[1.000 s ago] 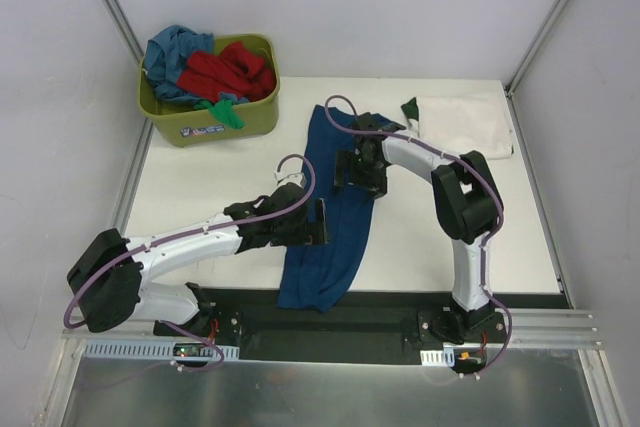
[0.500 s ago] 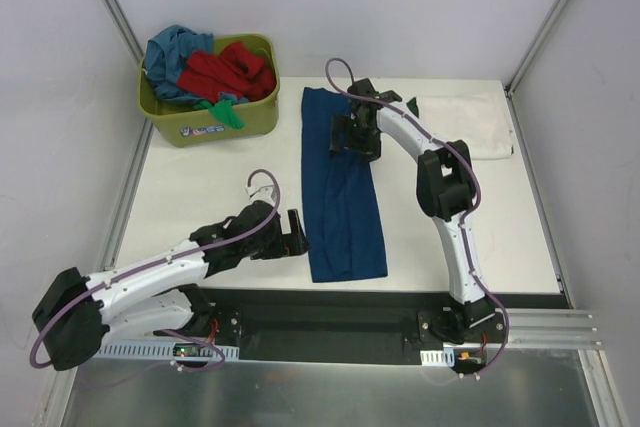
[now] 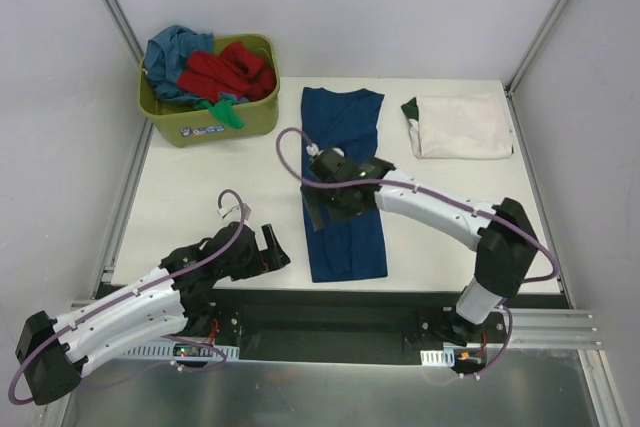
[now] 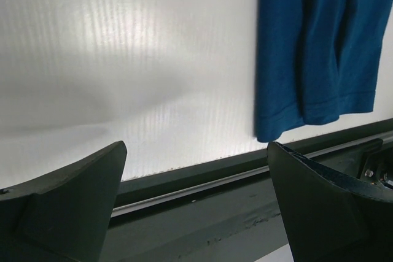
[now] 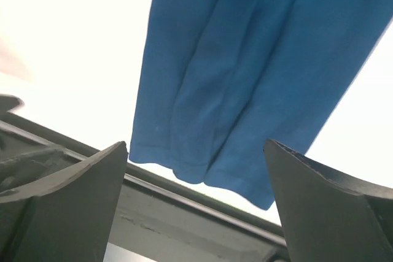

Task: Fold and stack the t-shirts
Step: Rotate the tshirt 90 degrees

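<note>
While your left gripper point(image 3: 268, 250) sits over bare table point(image 3: 200, 197) with fingers point(image 4: 67, 200) spread wide and nothing between them, the blue t-shirt point(image 3: 343, 182) lies just off its right side, folded into a long strip. Your right gripper point(image 3: 335, 197) is over that strip's middle, also spread and empty; can't tell if it touches cloth. Beyond it to the right: folded white t-shirt point(image 3: 462, 127), dark green t-shirt point(image 3: 410, 107) peeking at its edge. Far ahead of the left gripper, the olive tub point(image 3: 215, 130) holds red t-shirt point(image 3: 225, 69) and teal t-shirt point(image 3: 165, 52).
</note>
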Motion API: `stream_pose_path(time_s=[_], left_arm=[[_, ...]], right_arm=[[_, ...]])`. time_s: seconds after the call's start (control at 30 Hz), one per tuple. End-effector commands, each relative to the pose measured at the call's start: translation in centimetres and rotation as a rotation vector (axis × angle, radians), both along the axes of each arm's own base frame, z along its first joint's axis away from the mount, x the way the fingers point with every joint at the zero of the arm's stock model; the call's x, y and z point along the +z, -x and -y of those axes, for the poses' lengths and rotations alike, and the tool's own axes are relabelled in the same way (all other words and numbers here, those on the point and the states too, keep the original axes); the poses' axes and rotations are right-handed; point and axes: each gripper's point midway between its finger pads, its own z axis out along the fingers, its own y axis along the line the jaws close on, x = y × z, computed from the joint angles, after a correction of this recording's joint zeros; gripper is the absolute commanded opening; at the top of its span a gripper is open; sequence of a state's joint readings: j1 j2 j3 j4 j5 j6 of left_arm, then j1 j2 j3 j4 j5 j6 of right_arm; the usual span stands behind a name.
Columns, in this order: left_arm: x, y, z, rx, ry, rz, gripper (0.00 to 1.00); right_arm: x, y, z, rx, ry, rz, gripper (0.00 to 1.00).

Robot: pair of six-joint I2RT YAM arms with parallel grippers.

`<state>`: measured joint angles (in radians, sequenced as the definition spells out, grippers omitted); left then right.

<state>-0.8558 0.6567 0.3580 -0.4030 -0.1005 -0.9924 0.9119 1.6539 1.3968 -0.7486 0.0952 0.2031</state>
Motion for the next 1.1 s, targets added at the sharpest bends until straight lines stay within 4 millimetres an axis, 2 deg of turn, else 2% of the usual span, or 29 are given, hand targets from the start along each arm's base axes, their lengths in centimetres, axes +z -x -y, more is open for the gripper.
stream_pose_path(time_s=[0.0, 0.07, 0.2, 0.43, 0.5, 0.87, 0.9, 1.07], left_arm=[[-1.5, 1.1, -1.8, 0.061, -0.042, -0.065, 0.99], [-1.8, 1.3, -1.8, 0.062, -0.038, -0.078, 0.99], [-2.3, 1.8, -1.7, 0.064, -0.036, -0.114, 0.99], [-2.9, 2.3, -1.8, 0.064, -0.041, -0.142, 0.99], [-2.7, 2.1, -1.8, 0.064, -0.041, -0.131, 0.99], [-2.1, 1.7, -1.5, 0.063, -0.048, -0.122, 0.99], [-1.9, 1.5, -1.4, 0.063, -0.047, -0.118, 0.99], [-1.7, 1.4, -1.0, 0.045, -0.06, -0.125, 0.99]], right_arm=[[-3.9, 1.7, 1.5, -0.088, 0.261, 0.042, 0.97], [-4.6, 1.9, 1.5, -0.104, 0.303, 0.04, 0.97], [-6.8, 2.5, 0.2, -0.085, 0.331, -0.002, 0.97], [-8.6, 2.5, 1.0, -0.101, 0.39, -0.012, 0.97], [-8.5, 2.5, 1.4, -0.12, 0.4, -0.002, 0.97], [-6.0, 2.9, 7.3, -0.257, 0.455, 0.057, 0.97], [-6.5, 3.3, 8.3, -0.264, 0.471, 0.041, 0.97], [-6.7, 4.6, 9.8, -0.3, 0.415, 0.011, 0.97]])
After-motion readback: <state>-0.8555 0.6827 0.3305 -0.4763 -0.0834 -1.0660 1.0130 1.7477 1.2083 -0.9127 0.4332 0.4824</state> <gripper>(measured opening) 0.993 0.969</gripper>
